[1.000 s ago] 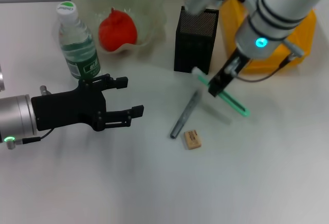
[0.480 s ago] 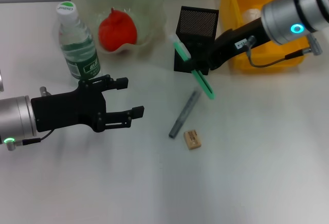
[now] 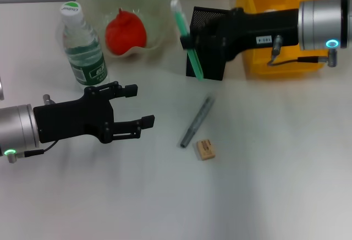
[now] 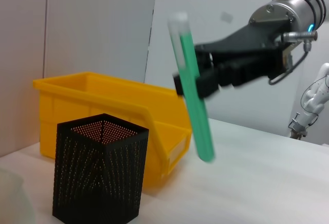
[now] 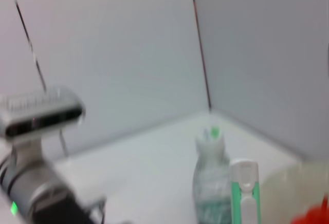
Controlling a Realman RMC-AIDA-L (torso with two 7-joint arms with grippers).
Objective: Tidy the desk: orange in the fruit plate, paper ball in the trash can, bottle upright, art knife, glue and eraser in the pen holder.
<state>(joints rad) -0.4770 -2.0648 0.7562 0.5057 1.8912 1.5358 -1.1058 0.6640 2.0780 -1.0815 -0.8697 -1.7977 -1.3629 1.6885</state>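
Now right claw grips green art knife — tilted, beside pen holder, left claw open.

Taking the pen holder as landmark: the trash can is standing just right of it, the fruit plate sitting to its left with the orange lying inside, and the bottle standing further left. The eraser is lying in front, beside a pen-like stick.
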